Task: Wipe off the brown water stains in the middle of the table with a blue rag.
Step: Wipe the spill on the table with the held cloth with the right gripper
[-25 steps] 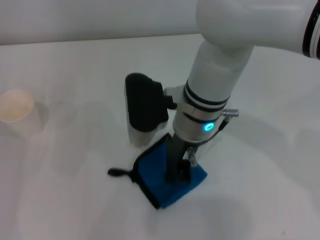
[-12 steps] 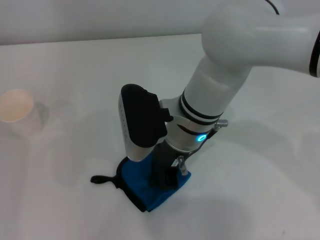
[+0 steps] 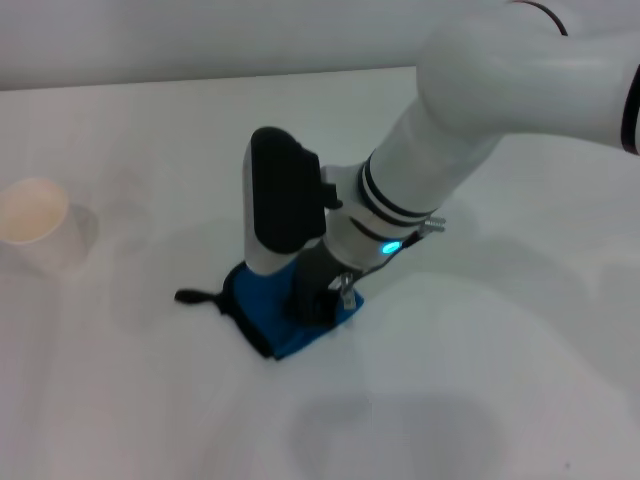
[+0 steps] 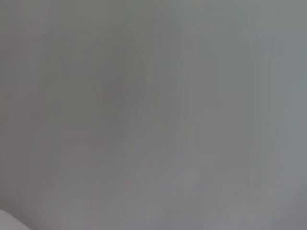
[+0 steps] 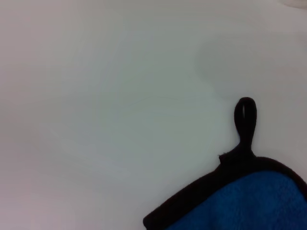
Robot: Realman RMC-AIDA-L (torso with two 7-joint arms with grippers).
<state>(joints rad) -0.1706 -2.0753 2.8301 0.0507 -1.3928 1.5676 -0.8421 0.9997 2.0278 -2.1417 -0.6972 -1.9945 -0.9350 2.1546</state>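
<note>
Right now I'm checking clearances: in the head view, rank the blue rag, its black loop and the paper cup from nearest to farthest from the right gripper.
1. blue rag, directly under the right gripper.
2. black loop, on the rag's left corner.
3. paper cup, far left on the table.

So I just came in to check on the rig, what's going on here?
The right arm is reaching down onto the table and its end effector is pressing the blue rag flat against the white top, near the middle. The rag's black loop trails toward a paper cup standing off on the robot's left. No brown stains are visible around the rag. The left arm is out of sight.
</note>
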